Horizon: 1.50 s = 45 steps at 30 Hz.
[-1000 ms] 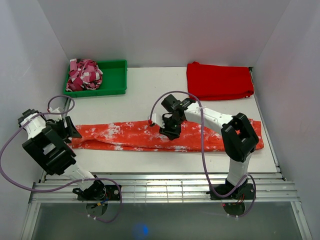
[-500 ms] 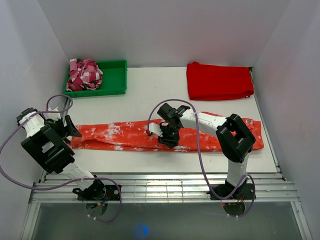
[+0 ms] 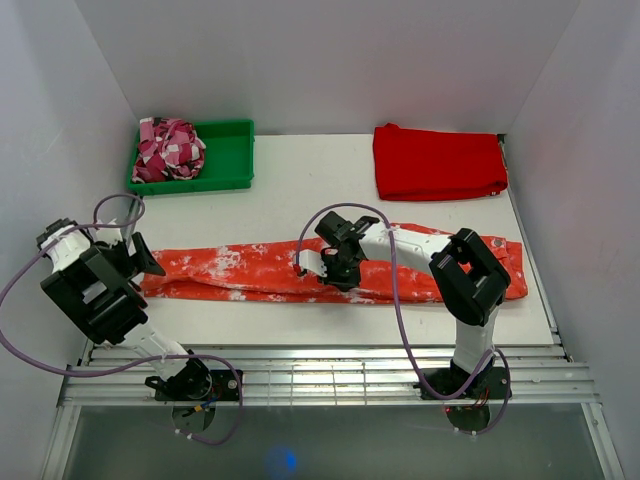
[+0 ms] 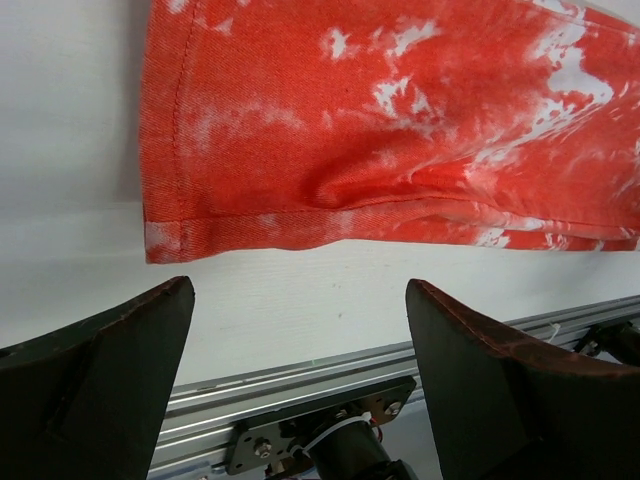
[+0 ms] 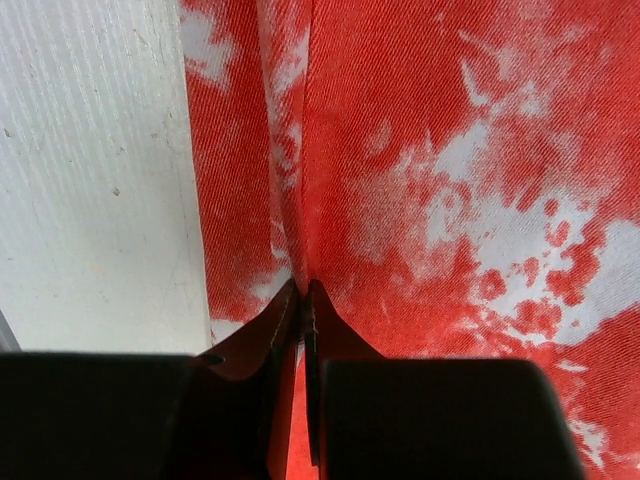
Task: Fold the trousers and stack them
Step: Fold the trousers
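Observation:
The trousers (image 3: pixel 240 272) lie stretched left to right across the white table, orange-red with white splotches. My left gripper (image 3: pixel 150 262) hovers at their left end. In the left wrist view it (image 4: pixel 298 290) stands wide open over bare table, just short of the hem of the trousers (image 4: pixel 400 130), with nothing between its fingers. My right gripper (image 3: pixel 335 275) is down on the middle of the trousers. In the right wrist view it (image 5: pixel 303 288) is shut, pinching a raised ridge of the trousers (image 5: pixel 450 150) close to their near edge.
A green tray (image 3: pixel 230 165) at the back left holds a crumpled pink-and-white cloth (image 3: pixel 168 150). A plain red folded cloth (image 3: pixel 438 162) lies at the back right. Aluminium rails (image 3: pixel 320 375) run along the table's near edge. White walls close in on both sides.
The right gripper dropped onto the middle of the trousers, slid slightly toward the near edge and shut on a fold. The left gripper opened wider and stayed in place.

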Tool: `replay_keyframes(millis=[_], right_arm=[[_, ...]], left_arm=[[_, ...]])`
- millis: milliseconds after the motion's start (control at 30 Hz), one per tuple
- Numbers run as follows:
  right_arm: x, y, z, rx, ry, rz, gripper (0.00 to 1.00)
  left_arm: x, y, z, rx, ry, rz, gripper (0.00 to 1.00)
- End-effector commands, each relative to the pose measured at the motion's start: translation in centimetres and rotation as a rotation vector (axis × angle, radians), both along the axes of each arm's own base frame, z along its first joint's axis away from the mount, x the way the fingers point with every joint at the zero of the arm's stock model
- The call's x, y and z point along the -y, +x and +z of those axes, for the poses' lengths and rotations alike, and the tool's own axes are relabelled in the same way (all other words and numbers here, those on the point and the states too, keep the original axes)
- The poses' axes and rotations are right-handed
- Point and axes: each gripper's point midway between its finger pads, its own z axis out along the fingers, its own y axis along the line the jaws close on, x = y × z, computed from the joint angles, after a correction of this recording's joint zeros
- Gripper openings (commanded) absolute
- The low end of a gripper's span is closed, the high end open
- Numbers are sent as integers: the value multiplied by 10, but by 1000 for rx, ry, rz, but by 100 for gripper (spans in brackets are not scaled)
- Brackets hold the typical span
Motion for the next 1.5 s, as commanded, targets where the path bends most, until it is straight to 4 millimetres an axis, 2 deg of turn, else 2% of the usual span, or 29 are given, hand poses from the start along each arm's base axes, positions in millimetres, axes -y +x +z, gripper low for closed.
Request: replay_keyframes(millis=[0, 200, 333, 433, 733, 900, 1033, 1167, 1333, 1400, 1467], right_arm=[[-9, 12, 10, 56, 22, -12, 8], [-10, 17, 18, 84, 30, -17, 8], [-8, 19, 20, 92, 26, -20, 8], [-9, 23, 22, 104, 20, -21, 8], [-7, 30, 26, 120, 1, -30, 8], [9, 37, 30, 142, -20, -48, 8], [28, 38, 26, 145, -47, -59, 8], [43, 27, 9, 109, -85, -57, 8], [36, 27, -14, 57, -101, -92, 8], [34, 27, -23, 32, -113, -107, 8], [27, 31, -23, 30, -102, -118, 8]], left_arm=[[-2, 2, 5, 40, 34, 31, 98], [9, 10, 2, 73, -41, 80, 98], [19, 11, -15, 59, -108, 124, 98], [20, 11, -28, 46, -118, 149, 98], [5, 21, -45, 50, -69, 214, 98], [-18, 13, -57, -11, 46, 246, 98], [-25, 12, -59, -28, 65, 255, 98], [-25, 13, -59, -39, 53, 258, 98], [-26, 14, -57, -40, 45, 253, 98], [-24, 18, -49, -21, 33, 237, 98], [-20, 22, -38, 14, 14, 216, 98]])
